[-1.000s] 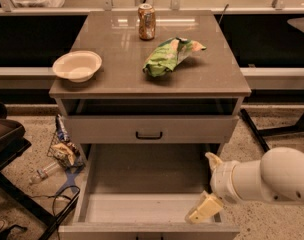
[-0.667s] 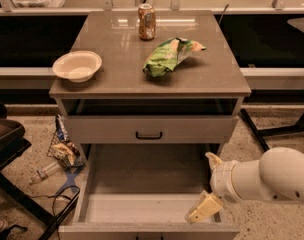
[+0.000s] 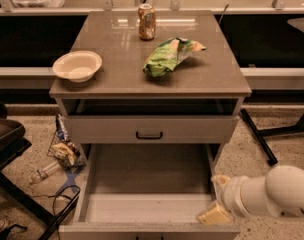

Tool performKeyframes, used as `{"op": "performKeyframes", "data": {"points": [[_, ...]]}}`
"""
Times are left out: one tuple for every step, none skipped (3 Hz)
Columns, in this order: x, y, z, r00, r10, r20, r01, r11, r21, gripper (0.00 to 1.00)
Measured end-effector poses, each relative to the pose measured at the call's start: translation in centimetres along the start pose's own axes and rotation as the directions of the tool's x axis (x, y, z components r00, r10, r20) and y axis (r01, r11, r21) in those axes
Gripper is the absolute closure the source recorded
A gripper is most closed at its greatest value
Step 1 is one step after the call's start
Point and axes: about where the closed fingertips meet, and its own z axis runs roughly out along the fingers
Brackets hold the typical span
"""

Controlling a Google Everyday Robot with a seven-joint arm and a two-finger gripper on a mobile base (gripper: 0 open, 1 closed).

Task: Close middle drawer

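Note:
The middle drawer (image 3: 147, 206) is pulled far out of the cabinet. Its empty grey-beige inside shows, and its front panel (image 3: 117, 231) lies along the bottom edge of the view. My gripper (image 3: 217, 199) comes in from the right on a white arm (image 3: 272, 194) and sits at the drawer's front right corner, just above the right side wall. Its two cream fingers (image 3: 212, 215) stand apart with nothing between them.
The upper drawer front (image 3: 149, 129) with a dark handle stands slightly out. On the cabinet top (image 3: 117, 79) are a white bowl (image 3: 77, 65), a green chip bag (image 3: 169, 55) and a can (image 3: 146, 21). Litter and cables (image 3: 62, 154) lie on the floor at left, and a dark table leg (image 3: 257, 134) at right.
My gripper and arm have shifted slightly down and to the right, toward the drawer's front corner. The drawer stays pulled out as before.

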Motion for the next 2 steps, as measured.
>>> {"op": "performKeyframes", "data": {"points": [[5.2,1.0,0.6,0.999,0.048,-0.019,-0.048,0.9988,0.007,0.49],[9.7,2.6,0.0,0.997,0.076,-0.014,-0.076,0.9968,0.025,0.72]]}}
